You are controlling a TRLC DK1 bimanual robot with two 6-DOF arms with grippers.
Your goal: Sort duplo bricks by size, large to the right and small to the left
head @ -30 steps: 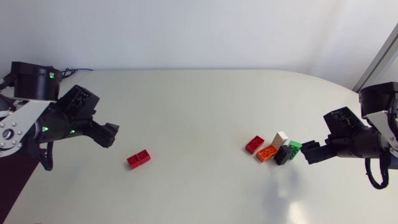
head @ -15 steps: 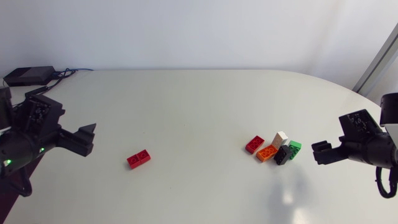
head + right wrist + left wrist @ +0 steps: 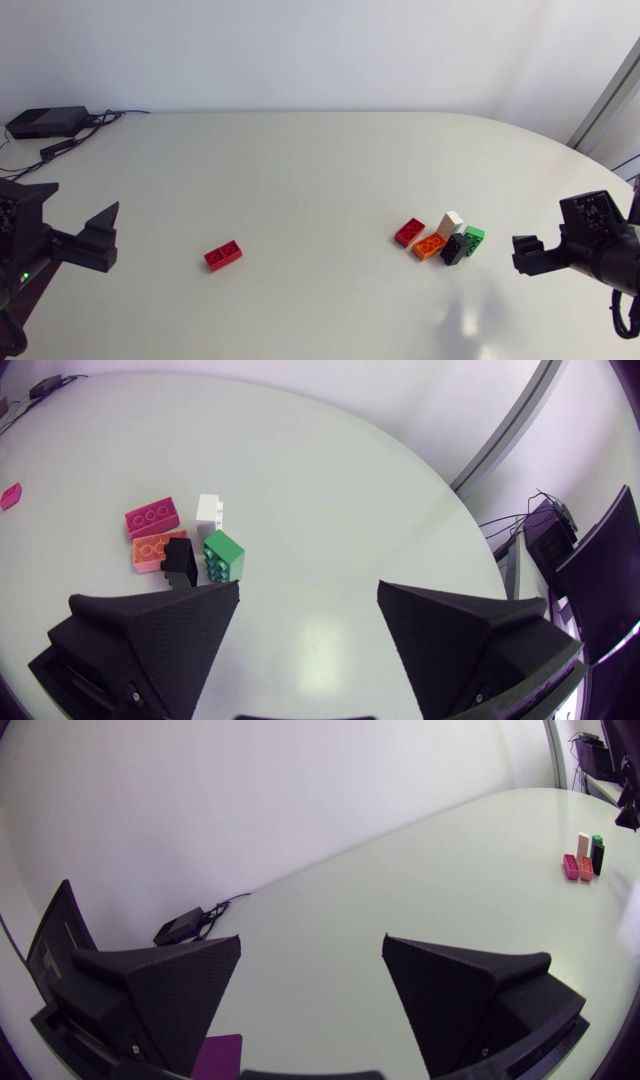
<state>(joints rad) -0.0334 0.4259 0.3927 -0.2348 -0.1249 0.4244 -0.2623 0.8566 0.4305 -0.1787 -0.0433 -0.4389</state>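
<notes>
Main group: five bricks bunched on the table (image 3: 300,170), right half, closer to the middle than the right edge. Red brick (image 3: 408,233) & orange brick (image 3: 429,245) lie side by side, touching. Black brick (image 3: 454,249) sits against the orange one on its right-edge side. Green brick (image 3: 474,239) is against the black one, outermost toward the right edge. White brick (image 3: 450,222) is on the far-edge side of the group, just beside orange & black.

Sixth piece, a lone red brick (image 3: 223,256), is on the left half toward the near edge, well apart from the group.

Other stuff: black box w/ cables (image 3: 45,122) at the far-left corner.

Right gripper (image 3: 305,640) is at the right edge, fingers spread wide, holding nothing. Group lies ahead of it, off to one finger's side, not between the fingers. Green is the closest brick, w/ black & orange behind it, red furthest.

Left gripper (image 3: 310,1000) is at the left edge, fingers also spread wide, nothing in them. Lone red brick is near it, toward the table's middle, not touching. Main group is far across the table from this gripper.
</notes>
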